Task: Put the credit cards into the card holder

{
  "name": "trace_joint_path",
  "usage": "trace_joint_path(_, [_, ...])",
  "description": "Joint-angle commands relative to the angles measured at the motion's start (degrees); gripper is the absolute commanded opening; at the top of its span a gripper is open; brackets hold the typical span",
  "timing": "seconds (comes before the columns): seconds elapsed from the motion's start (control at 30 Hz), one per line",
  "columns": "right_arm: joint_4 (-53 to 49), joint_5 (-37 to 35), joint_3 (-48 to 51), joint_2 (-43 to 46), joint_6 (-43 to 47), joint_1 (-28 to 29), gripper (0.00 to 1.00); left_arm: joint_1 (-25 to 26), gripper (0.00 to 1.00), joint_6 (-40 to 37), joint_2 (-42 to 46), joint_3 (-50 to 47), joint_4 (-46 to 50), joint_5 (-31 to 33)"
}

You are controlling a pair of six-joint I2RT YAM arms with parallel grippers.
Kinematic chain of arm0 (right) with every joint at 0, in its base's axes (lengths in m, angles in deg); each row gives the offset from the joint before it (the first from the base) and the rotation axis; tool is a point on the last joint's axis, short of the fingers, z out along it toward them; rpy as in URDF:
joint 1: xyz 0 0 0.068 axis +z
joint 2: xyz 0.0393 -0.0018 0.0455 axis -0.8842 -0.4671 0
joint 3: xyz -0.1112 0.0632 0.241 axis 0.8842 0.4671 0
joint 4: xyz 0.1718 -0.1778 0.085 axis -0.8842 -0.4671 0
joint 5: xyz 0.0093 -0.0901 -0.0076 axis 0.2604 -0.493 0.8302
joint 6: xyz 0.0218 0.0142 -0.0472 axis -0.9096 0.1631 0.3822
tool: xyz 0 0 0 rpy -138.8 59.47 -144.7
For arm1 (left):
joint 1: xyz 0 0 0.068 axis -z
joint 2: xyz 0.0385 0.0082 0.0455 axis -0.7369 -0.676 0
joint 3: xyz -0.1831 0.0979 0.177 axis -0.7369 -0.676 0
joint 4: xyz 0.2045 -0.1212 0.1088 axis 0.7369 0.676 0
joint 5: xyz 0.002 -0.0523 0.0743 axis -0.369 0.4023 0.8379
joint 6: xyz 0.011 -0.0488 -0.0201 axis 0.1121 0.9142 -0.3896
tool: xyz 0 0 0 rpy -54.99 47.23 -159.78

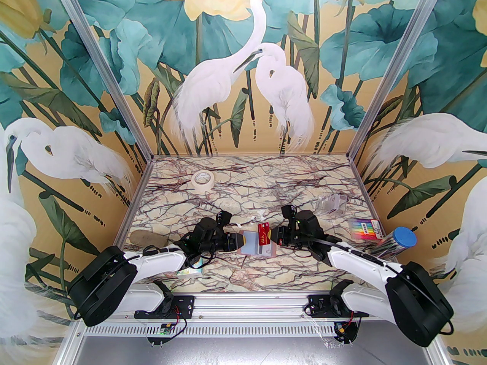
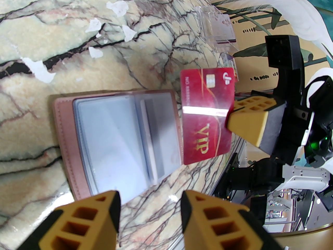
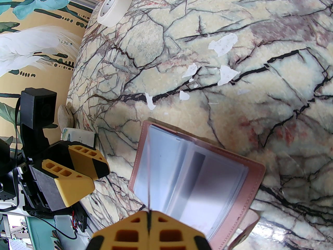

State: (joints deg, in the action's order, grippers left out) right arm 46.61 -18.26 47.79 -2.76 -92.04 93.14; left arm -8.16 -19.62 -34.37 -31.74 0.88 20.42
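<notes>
My right arm comes in low from the lower right of the top view. Its right end effector [image 1: 272, 235] is clamped on one long edge of the red credit card [image 1: 263, 231]. The card hangs tilted above the bench [image 1: 243, 192]. In my right wrist view it shows edge-on, as a thin dark line [image 3: 148, 178] rising from between the closed fingers over the card holder [image 3: 249, 181].

My left arm mirrors it from the lower left. The left end effector [image 1: 236, 241] has its fingers [image 2: 104, 217] spread and grips nothing, just beside the holder's left side.

The card holder [image 1: 266, 252] lies open at frame centre, pale pockets up. Small paper scraps [image 3: 223, 44] lie beyond it. Farther off are a tape roll [image 1: 202, 181] at upper left, and a clear box [image 1: 331, 203], pen pack [image 1: 365, 229] and blue-capped tube [image 1: 399, 240] at right.
</notes>
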Motion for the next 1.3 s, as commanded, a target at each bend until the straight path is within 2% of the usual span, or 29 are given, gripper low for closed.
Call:
trace_joint_path(0.0, [2.6, -0.9, 0.2, -1.2, -0.9, 0.7, 0.00, -0.5, 0.42, 1.3, -0.2, -0.5, -0.6, 1.4])
trace_joint_path(0.83, [3.5, -6.0, -1.2, -7.5, -8.1, 3.6, 0.00, -0.6, 0.31, 3.6, -11.0, 1.9, -6.1, 0.0])
trace_joint_path(1.27, [5.5, -5.5, -0.8, -10.0, -10.2, 4.0, 0.00, -0.6, 0.26, 4.2, -14.1, 1.9, -7.9, -0.8])
